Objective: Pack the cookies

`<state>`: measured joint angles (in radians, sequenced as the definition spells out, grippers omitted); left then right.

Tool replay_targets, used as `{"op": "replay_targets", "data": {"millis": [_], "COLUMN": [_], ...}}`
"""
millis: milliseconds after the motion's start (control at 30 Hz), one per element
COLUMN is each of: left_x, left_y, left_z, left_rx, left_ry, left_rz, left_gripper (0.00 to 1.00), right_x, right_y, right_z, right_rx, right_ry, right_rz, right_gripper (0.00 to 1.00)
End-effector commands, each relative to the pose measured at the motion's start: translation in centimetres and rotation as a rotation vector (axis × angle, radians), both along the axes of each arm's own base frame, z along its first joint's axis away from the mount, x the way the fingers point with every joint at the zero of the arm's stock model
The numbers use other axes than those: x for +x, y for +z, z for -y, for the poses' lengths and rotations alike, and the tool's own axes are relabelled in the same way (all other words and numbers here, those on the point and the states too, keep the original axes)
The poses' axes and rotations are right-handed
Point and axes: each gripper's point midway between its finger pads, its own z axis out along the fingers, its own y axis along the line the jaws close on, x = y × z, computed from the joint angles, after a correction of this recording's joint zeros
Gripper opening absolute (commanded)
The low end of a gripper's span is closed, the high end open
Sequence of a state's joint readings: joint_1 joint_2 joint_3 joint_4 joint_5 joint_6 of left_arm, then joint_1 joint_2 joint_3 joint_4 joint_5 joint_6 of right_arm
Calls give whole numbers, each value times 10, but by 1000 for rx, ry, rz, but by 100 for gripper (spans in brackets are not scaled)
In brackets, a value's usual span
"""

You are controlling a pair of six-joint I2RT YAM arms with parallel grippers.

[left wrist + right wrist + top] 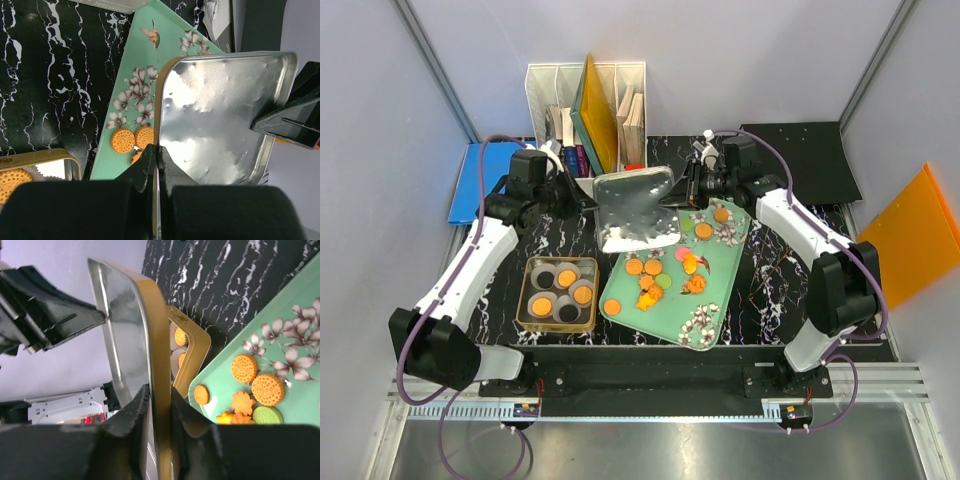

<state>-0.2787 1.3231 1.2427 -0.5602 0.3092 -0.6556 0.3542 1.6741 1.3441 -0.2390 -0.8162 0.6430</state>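
Dual hold — lid [638, 205] is clamped by left gripper [157, 159] and right gripper [159, 395]
Under uneven pull, lid may be dropped onto cookies [652, 267].

White file rack [545, 85] — blue folder [468, 190] left, orange sheet [918, 235] right

The setting is a robotics laboratory work cell. A left arm [470, 270] and a right arm [800, 225] are bolted to an aluminium rail [670, 400] at the near edge of a black marble-patterned table [765, 285], which is enclosed by plain grey panels [380, 150]. A white file rack [545, 85] with books, a blue folder [468, 185] and an orange sheet [915, 235] lie at the margins.
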Motion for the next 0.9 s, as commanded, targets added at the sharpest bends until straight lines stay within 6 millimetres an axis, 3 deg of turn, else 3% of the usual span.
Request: {"op": "replay_targets", "data": {"millis": [0, 167, 333, 467, 567, 600, 667, 700, 733, 767, 800, 833, 867], "left_x": [5, 10, 17, 21, 17, 17, 15, 14, 12, 13, 13, 13, 9], "left_y": [25, 29, 24, 8, -9, -16, -21, -23, -23, -24, -22, -19, -21], "left_z": [12, 13, -8, -32, -34, -33, -25, -23, -19, -19, -19, -20, -22], "left_rx": [-61, -70, -107, -142, -195, -213, -271, -287, -302, -307, -306, -298, -281], "left_ry": [-48, -51, 45, 155, 186, 184, 161, 156, 136, 137, 136, 142, 149], "left_rz": [87, 91, 38, -41, -129, -152, -203, -225, -237, -244, -237, -222, -236], "left_gripper": [5, 11, 47, 54, 64, 65, 67, 68, 68, 68, 68, 69, 76], "right_x": [-3, -8, -15, -19, -17, -8, -14, 0, -9, -5, 6, 9, 11], "right_y": [32, 38, 65, 82, 90, 89, 89, 79, 76, 80, 68, 69, 84], "right_z": [-5, -3, 4, 18, 30, 38, 39, 55, 43, 46, 69, 74, 69], "right_rx": [47, 48, 43, -30, -107, -174, -330, -497, -618, -701, -874, -979, -995], "right_ry": [33, 32, 16, -12, -43, -105, -93, -191, -118, -152, -244, -233, -296], "right_rz": [99, 118, 219, 341, 436, 473, 630, 692, 833, 912, 941, 1029, 1116], "right_gripper": [17, 3, 0, 0, 0, 0, 0, 0, 0, 0, 0, 0, 0]}}
